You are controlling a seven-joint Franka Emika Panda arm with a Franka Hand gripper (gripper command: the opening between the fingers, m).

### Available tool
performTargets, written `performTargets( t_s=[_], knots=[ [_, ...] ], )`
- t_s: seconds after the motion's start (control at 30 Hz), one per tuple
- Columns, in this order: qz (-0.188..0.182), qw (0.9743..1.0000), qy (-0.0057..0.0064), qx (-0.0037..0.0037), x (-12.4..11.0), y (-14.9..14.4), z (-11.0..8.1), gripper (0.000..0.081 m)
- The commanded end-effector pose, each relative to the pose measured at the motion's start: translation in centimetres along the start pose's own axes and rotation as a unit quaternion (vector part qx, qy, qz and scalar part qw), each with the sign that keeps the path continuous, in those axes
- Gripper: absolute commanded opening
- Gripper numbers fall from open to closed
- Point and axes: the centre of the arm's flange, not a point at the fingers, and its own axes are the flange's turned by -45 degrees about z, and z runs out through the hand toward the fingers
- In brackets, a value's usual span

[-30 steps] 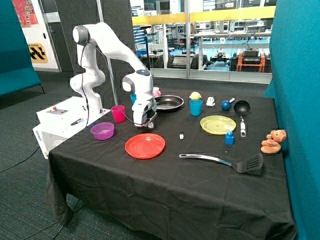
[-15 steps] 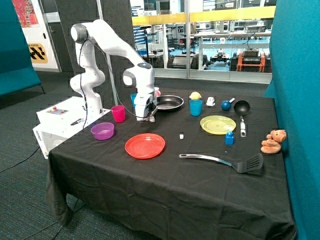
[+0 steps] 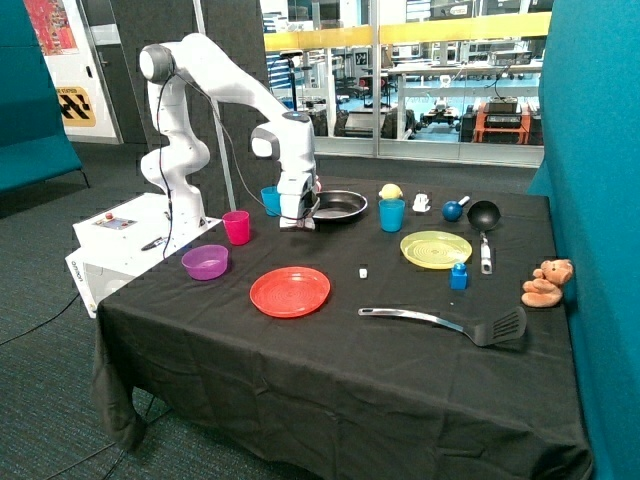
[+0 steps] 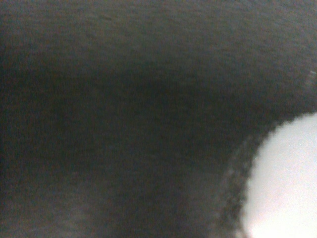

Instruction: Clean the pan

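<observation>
The pan [image 3: 338, 205] is a wide shallow black frying pan with a shiny rim, near the table's back edge. My gripper [image 3: 297, 222] hangs low over the black cloth just beside the pan's rim, on the side facing the blue cup [image 3: 270, 200] and the pink cup [image 3: 237, 227]. From the outside view I cannot tell whether it holds anything. The wrist view shows only dark cloth [image 4: 124, 109] and a blurred white patch [image 4: 285, 183]; the pan does not show there.
A red plate [image 3: 290, 291] and a purple bowl [image 3: 205, 262] lie nearer the front. A teal cup [image 3: 392, 215], a yellow plate [image 3: 436, 249], a small deep ladle-like pan [image 3: 484, 214], a blue block [image 3: 459, 275], a black slotted spatula [image 3: 450, 322] and a teddy [image 3: 547, 283] lie to the right of the pan in the outside view.
The gripper has moved from above the red plate's far edge towards the back of the table, ending beside the pan. Nothing on the table has moved.
</observation>
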Motion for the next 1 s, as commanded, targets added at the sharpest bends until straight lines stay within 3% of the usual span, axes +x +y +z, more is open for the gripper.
performTargets(
  t_s=[0.0,0.53,0.7,0.77,0.97],
  knots=[
    [-0.036,0.9993,0.0012,0.00052,0.6,-2.9,-1.4,0.0000],
    [-0.097,0.9953,0.0012,0.00045,0.4,-8.6,-2.7,0.0000],
    [-0.115,0.9933,0.0012,0.00043,0.5,-10.5,-2.8,0.0000],
    [-0.131,0.9914,0.0012,0.00041,0.6,-11.6,-2.8,0.0000],
    [-0.143,0.9897,0.0012,0.00039,0.8,-13.4,-2.7,0.0000]
  ],
)
